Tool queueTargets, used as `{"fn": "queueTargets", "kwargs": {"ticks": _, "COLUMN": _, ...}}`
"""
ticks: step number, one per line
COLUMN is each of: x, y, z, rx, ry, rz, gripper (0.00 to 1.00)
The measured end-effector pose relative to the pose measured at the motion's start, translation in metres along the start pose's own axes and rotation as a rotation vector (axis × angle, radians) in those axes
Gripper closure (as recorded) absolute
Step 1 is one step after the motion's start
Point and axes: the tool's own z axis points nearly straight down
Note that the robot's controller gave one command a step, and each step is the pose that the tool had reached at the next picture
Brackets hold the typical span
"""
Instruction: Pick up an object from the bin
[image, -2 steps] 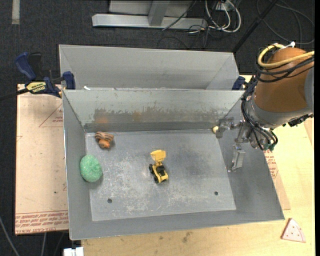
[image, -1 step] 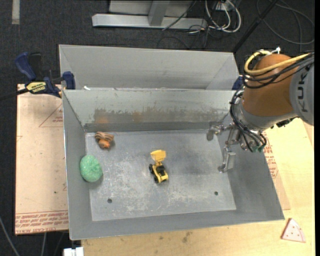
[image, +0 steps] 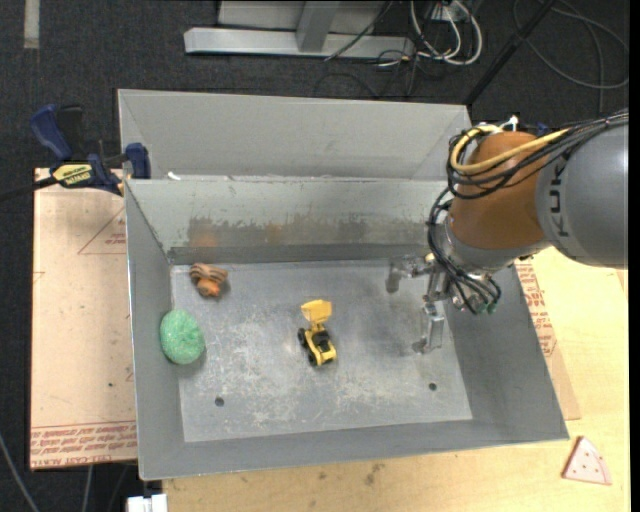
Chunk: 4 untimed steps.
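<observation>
In the right half of the bin (image: 300, 420), seen from above, the gripper (image: 413, 308) hangs low over bare grey floor, with the arm's orange cover (image: 495, 195) and its looped cables behind it at the bin's right wall. The fingers (image: 431, 335) stand apart, with nothing but floor between them. That suits a pick not yet made, since open jaws can come down on either side of a thing.

Three things lie loose in the bin, all to the left of the gripper and well spaced from one another, so none is heaped on or hemmed in by the next. The nearest is a small yellow truck (image: 317, 333) with black wheels, near the middle of the floor. It lies at a slant, its scoop end towards the back wall, and is clearly apart from the gripper. Further left, near the left wall, sits a rounded green sponge (image: 183, 336). Just behind that, by the back left corner, is a small brown toy (image: 209, 281) (what it is I cannot make out).

As I judge it, the task is at its start: nothing is gripped and nothing lifted. The truck looks the handiest choice, being nearest and with clear floor all round. Its slant would ask the wrist to turn so that the fingers close across its narrow body rather than along it. The sponge should give under the squeeze and so forgive a poor aim.
</observation>
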Motion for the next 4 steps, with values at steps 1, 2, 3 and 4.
{"fn": "queueTargets", "kwargs": {"ticks": 1, "x": -0.003, "y": 0.033, "z": 0.033, "rx": -0.003, "ry": 0.011, "rz": -0.097, "gripper": 0.0}}
{"fn": "queueTargets", "kwargs": {"ticks": 2, "x": -0.039, "y": 0.038, "z": 0.03, "rx": -0.003, "ry": 0.002, "rz": -0.141, "gripper": 0.0}}
{"fn": "queueTargets", "kwargs": {"ticks": 3, "x": -0.047, "y": 0.087, "z": 0.022, "rx": -0.001, "ry": 0.004, "rz": -0.195, "gripper": 0.0}}
{"fn": "queueTargets", "kwargs": {"ticks": 4, "x": -0.044, "y": 0.121, "z": 0.028, "rx": -0.005, "ry": 0.002, "rz": -0.283, "gripper": 0.0}}
